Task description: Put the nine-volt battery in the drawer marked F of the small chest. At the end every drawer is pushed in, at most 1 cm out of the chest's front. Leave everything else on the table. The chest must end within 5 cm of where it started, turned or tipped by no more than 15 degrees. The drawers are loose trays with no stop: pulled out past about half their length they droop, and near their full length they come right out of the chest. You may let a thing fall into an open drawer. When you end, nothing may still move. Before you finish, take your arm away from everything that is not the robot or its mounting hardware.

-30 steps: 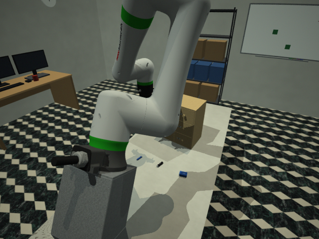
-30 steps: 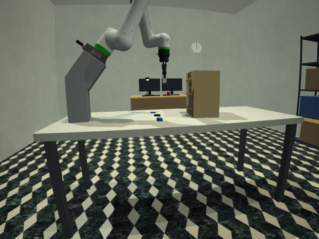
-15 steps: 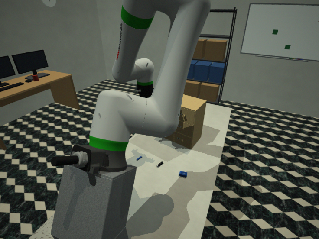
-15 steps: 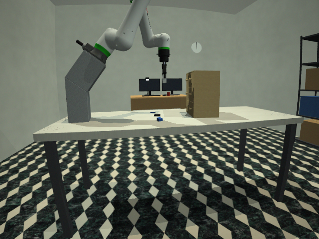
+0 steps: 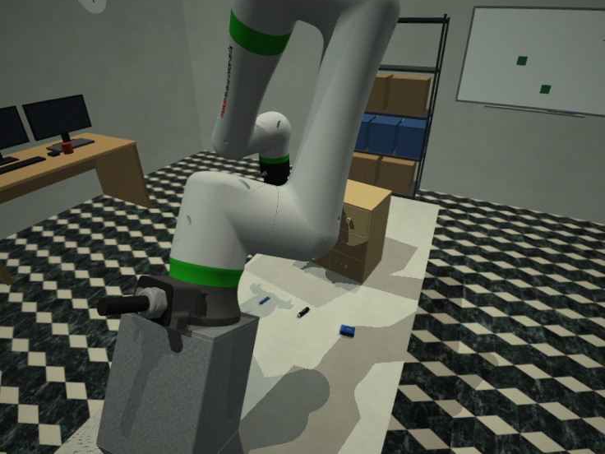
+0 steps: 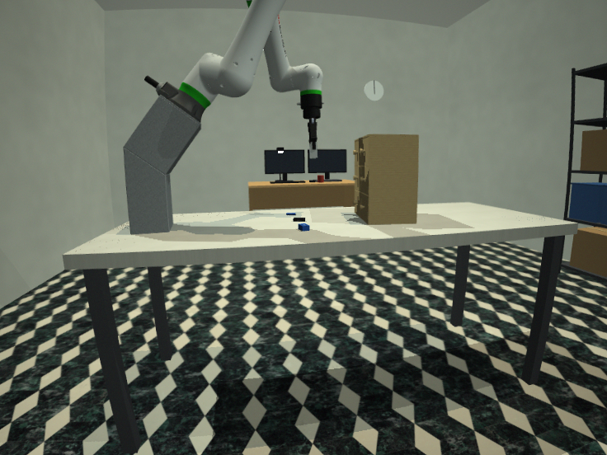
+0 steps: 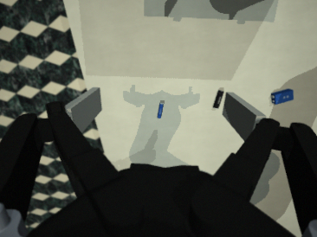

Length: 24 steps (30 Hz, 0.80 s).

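While the black two-finger gripper (image 7: pixel 160 108) hangs high with fingers wide and empty, the blue rectangular nine-volt battery (image 7: pixel 281 96) lies near the tan cardboard-coloured chest (image 6: pixel 387 179).

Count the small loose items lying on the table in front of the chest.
3: a slim blue stick under the open pincer, a black cylinder beside it, and a blue block-shaped battery farthest out. The arm may hide others.
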Tool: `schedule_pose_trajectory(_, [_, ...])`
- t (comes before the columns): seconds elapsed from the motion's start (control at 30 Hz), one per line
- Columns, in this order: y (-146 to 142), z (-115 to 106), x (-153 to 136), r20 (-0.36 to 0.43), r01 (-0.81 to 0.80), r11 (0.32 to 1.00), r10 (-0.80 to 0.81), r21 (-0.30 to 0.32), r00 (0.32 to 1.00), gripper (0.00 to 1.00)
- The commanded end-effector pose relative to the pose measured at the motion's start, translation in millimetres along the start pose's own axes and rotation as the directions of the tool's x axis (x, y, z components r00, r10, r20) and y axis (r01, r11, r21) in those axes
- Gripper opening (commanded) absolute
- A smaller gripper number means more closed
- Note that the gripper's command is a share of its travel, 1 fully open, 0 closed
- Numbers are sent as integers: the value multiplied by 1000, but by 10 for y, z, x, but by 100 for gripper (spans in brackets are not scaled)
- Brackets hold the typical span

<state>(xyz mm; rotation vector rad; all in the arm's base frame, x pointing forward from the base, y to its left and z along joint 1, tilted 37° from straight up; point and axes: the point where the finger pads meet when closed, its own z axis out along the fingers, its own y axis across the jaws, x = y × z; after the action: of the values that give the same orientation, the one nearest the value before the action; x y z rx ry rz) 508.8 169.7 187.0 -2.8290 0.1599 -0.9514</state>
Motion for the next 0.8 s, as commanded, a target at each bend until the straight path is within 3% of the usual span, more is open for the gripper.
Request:
schedule_pose_trajectory(0.0, [-5, 16, 14, -21, 0, 1000, 0, 1, 1000, 100])
schedule_pose_trajectory(0.77, [-4, 144, 153, -179, 0, 1000, 0, 0, 984, 100])
